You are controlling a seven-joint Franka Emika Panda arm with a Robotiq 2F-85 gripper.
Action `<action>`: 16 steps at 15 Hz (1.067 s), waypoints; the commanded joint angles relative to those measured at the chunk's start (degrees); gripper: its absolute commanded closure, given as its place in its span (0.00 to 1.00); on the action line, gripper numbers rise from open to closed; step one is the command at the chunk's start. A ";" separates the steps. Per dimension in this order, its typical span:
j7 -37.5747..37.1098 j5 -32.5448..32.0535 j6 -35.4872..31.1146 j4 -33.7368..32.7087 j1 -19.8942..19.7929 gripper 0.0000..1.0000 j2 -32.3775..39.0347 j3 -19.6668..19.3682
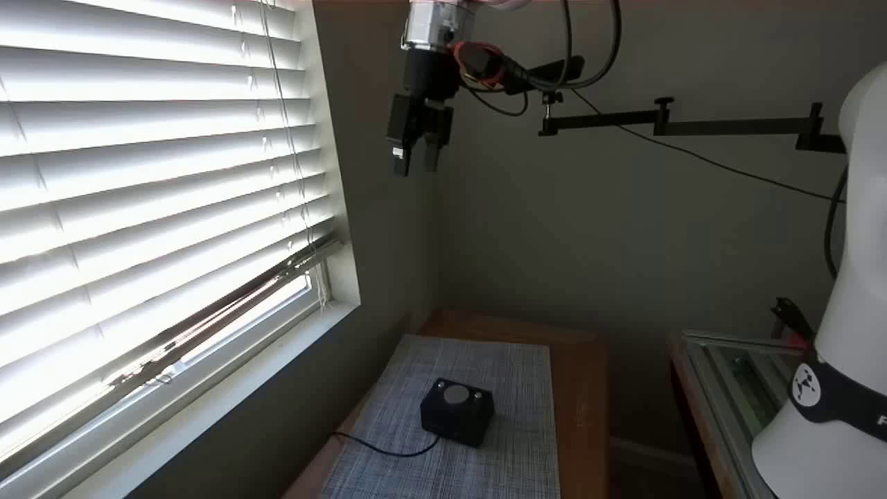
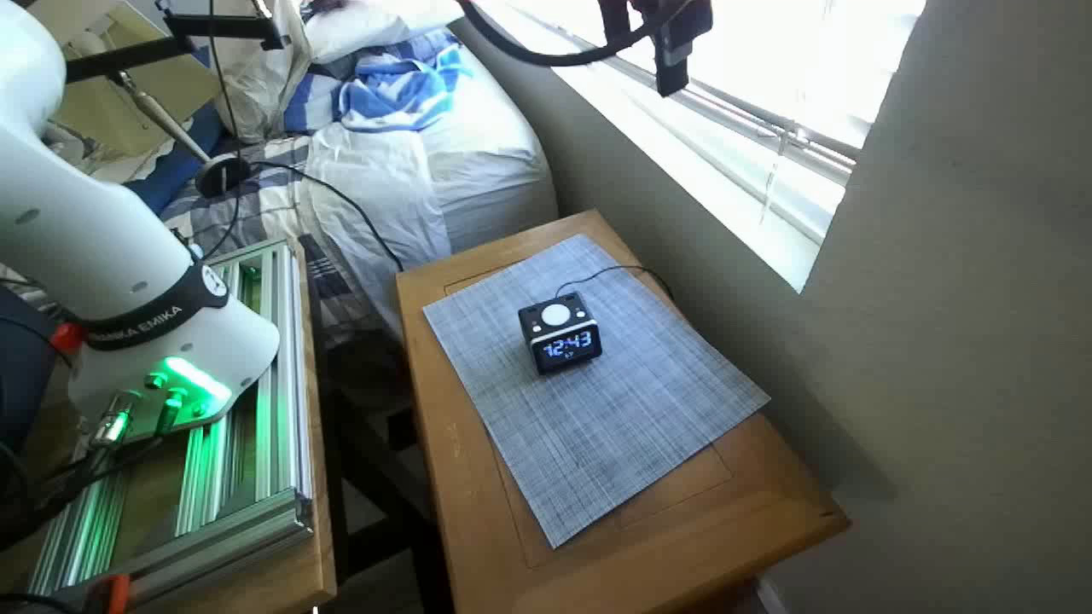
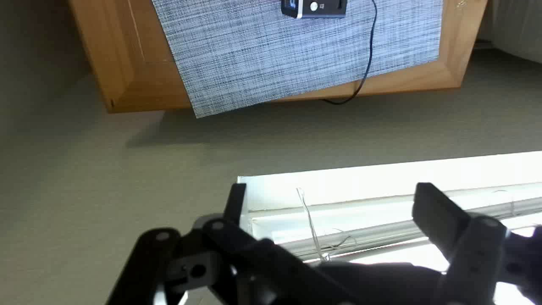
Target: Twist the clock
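Observation:
The black boxy clock stands on the grey woven mat in both exterior views. Its lit face reads 12:43 in an exterior view, and a round silver button is on its top. In the wrist view only part of the clock shows, at the top edge. A thin dark cord trails from its back across the mat. My gripper is high above the table and well apart from the clock. In the wrist view the gripper has its fingers wide apart with nothing between them.
The mat lies on a wooden table beside a wall. A window with blinds and a sill runs along that side. The robot base stands on a rail-topped table. A bed is behind.

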State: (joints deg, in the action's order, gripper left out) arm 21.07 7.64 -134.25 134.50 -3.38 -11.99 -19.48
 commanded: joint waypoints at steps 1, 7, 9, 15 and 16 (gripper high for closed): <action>0.33 0.52 0.13 -0.05 -1.88 0.00 0.12 1.85; 0.49 0.70 0.60 0.85 -1.32 0.00 0.35 2.57; -0.15 -0.35 1.31 2.76 -0.73 0.00 0.97 4.47; -0.97 -1.44 0.15 7.38 0.52 0.00 5.68 10.29; -0.79 -1.95 -0.68 7.87 0.55 0.00 7.17 11.00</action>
State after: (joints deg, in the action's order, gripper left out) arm 20.81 7.37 -133.07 141.43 -2.87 -8.32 -10.23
